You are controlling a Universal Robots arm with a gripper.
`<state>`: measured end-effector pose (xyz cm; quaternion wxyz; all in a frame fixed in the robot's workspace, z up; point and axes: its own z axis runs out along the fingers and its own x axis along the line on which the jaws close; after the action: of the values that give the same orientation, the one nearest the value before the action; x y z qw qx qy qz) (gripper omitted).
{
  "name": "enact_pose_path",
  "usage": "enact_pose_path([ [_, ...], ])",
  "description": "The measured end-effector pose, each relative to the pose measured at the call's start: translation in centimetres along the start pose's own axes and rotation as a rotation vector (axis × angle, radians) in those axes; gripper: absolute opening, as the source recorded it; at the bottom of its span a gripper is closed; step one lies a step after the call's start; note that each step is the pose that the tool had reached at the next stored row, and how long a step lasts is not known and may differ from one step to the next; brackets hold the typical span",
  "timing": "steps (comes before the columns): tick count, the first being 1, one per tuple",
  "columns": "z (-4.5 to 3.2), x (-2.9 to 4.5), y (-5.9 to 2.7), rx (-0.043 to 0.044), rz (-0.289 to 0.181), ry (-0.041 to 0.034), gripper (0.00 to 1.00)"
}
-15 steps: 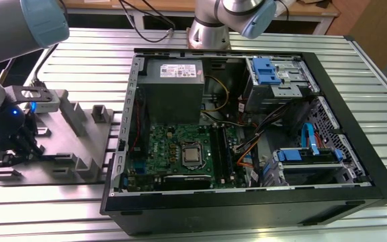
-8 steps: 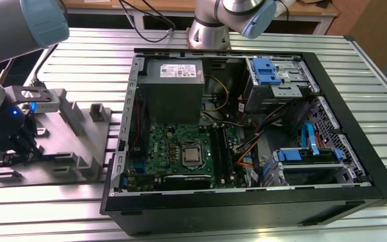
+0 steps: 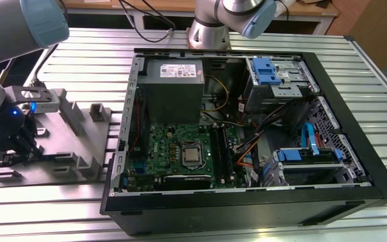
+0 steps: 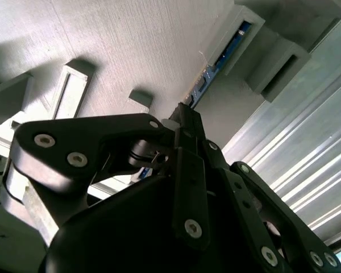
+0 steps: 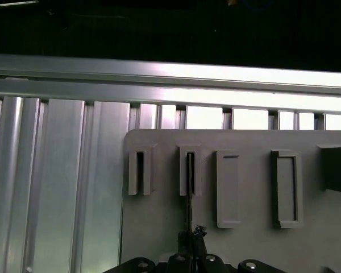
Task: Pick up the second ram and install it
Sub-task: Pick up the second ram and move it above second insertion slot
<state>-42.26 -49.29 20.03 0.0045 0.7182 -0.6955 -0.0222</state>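
The second ram (image 5: pixel 189 193) is a thin dark stick standing on edge in a slotted holder of the grey fixture plate (image 5: pixel 159 227). In the second wrist view its blue edge (image 4: pixel 219 60) runs out of a grey bracket down to the fingertips. My gripper (image 5: pixel 191 242) is shut on the near end of the stick, its black fingers pressed against both faces. In the exterior view the gripper (image 3: pixel 8 156) hangs low over the fixture plate (image 3: pixel 66 151), at the exterior view's left of the open computer case (image 3: pixel 355 146).
Inside the case lie the green motherboard (image 3: pixel 170 151), long black memory slots (image 3: pixel 221 151), the grey power supply (image 3: pixel 173 91) and blue-tabbed drive bays (image 3: pixel 267 70). The fixture plate carries several empty grey holders (image 5: pixel 285 187). A ribbed aluminium table (image 5: pixel 57 187) surrounds everything.
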Motion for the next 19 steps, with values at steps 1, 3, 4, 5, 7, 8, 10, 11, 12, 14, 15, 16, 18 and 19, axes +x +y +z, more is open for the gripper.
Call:
enact_pose_path([
  [1, 0.0, 0.0, 0.0, 0.0003, 0.013, -0.0005, 0.11],
  [3, 0.01, 0.0, 0.0, 0.001, 0.038, -0.0014, 0.11],
  [4, 0.01, 0.0, 0.0, 0.0011, 0.045, -0.0016, 0.11],
  [5, 0.01, 0.0, 0.0, 0.0011, 0.046, -0.0017, 0.11],
  [7, 0.01, 0.0, 0.0, 0.0011, 0.046, -0.0018, 0.11],
  [8, 0.01, 0.0, 0.0, 0.0012, 0.046, -0.0018, 0.11],
  [10, 0.01, 0.0, 0.0, 0.0011, 0.046, -0.0018, 0.11],
  [11, 0.01, 0.0, 0.0, 0.0012, 0.046, -0.0018, 0.11],
  [12, 0.01, 0.0, 0.0, 0.0012, 0.046, -0.0018, 0.11],
  [14, 0.01, 0.0, 0.0, 0.0012, 0.047, -0.0018, 0.11],
  [15, 0.01, 0.0, 0.0, 0.0011, 0.047, -0.0017, 0.11],
  [16, -0.05, 0.0, 0.0, 0.0012, 0.047, -0.0018, 0.11],
  [18, -0.39, -0.01, 0.02, 0.0011, 0.047, -0.0017, 0.11],
  [19, -0.47, -0.01, 0.02, 0.0012, 0.047, -0.0018, 0.11],
])
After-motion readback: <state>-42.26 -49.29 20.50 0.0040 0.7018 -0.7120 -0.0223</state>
